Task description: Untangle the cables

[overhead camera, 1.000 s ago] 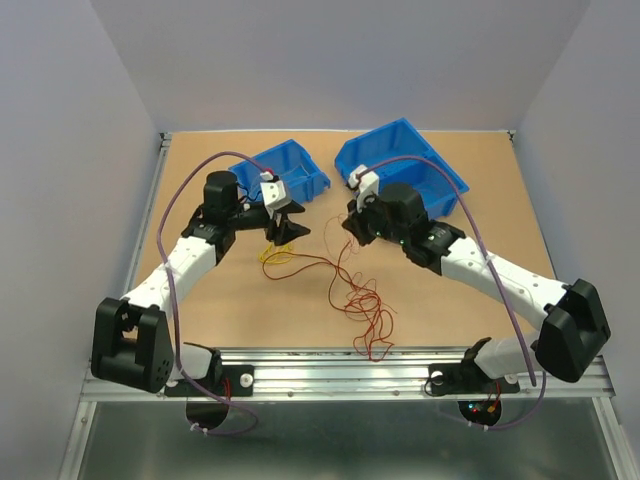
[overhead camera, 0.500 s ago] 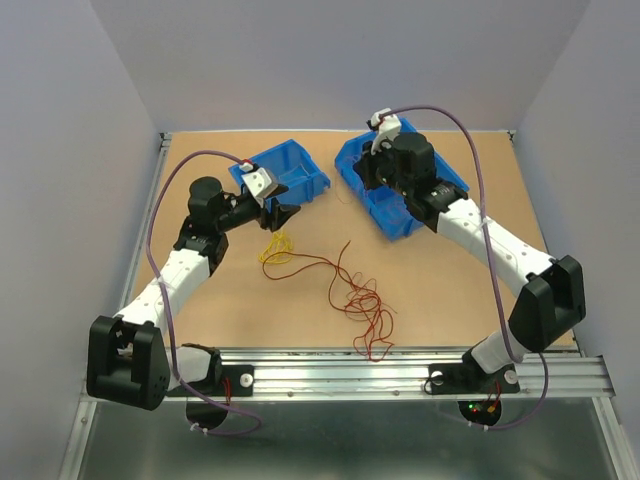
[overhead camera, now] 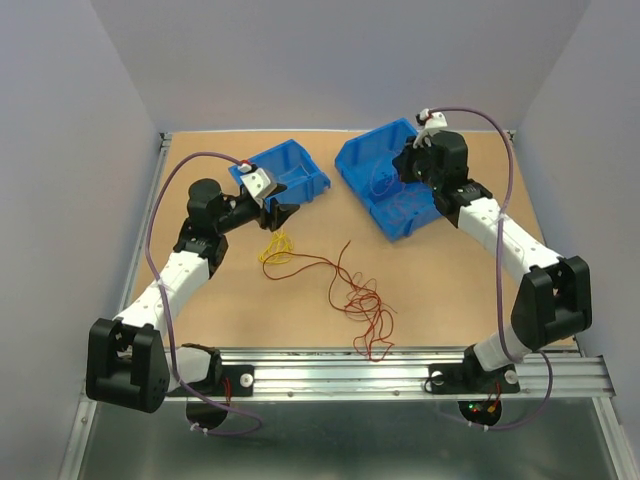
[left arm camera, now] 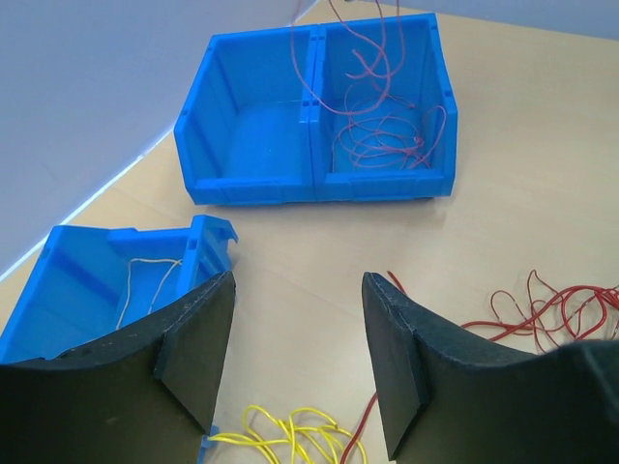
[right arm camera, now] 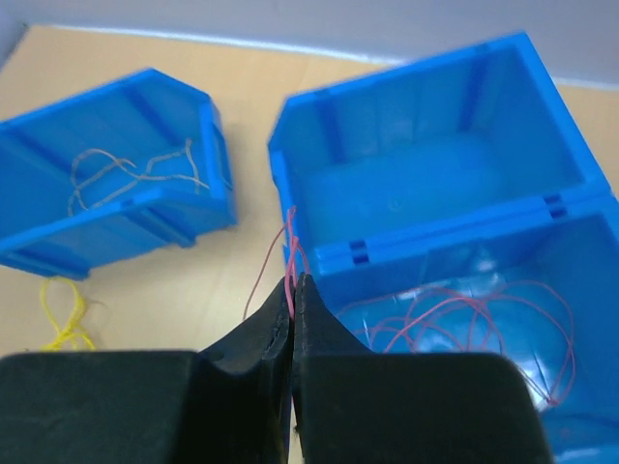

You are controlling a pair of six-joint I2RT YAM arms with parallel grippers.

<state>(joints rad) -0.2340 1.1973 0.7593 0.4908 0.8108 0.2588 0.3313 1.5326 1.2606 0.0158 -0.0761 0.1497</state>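
Observation:
A tangle of red and dark red cables [overhead camera: 364, 305] lies on the table near the front, and one strand trails left to a small yellow cable [overhead camera: 277, 247]. My left gripper [overhead camera: 285, 213] hangs open just beyond the yellow cable [left arm camera: 290, 430], with nothing between its fingers [left arm camera: 198, 338]. My right gripper [right arm camera: 293, 282] is shut on a thin red cable [right arm camera: 290, 242] above the right blue bin [overhead camera: 365, 160]. More red cables [right arm camera: 464, 319] lie in that bin's near compartment.
A smaller blue bin [overhead camera: 300, 180] stands at the back left next to my left gripper, with pale thin wires [right arm camera: 135, 169] inside. The right bin's [right arm camera: 435, 164] far compartment holds nothing. Purple cords arch over both arms. A metal rail [overhead camera: 340, 365] borders the table's near edge.
My right arm has swung from the table's middle up and right to above the right bin, shut throughout. The left gripper pulled back a little toward the left bin, then stayed still.

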